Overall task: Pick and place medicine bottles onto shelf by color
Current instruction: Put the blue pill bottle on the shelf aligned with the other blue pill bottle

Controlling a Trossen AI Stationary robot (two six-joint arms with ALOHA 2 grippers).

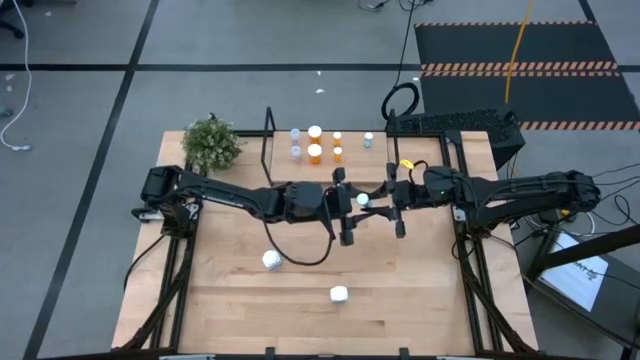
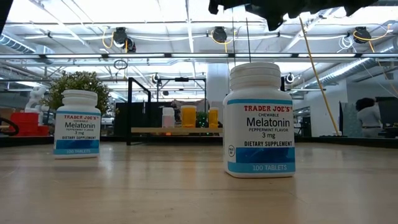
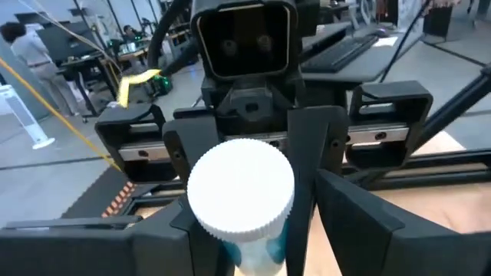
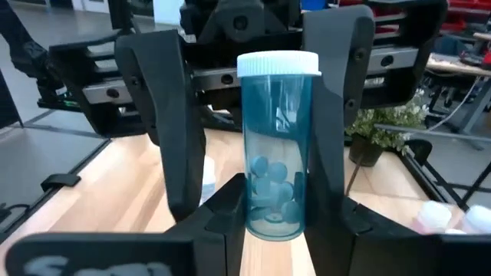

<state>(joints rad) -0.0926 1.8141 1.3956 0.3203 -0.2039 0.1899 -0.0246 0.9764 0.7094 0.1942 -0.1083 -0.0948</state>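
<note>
The pale-blue pill bottle hangs above the tabletop mid-handover, between both tools; the right tool clamps its base, the left tool is open beside its white cap; seat one grip before freeing the other.

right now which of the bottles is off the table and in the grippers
The blue-green bottle with a white cap, held between the left gripper and the right gripper; the others stand on the shelf or tabletop.
</note>
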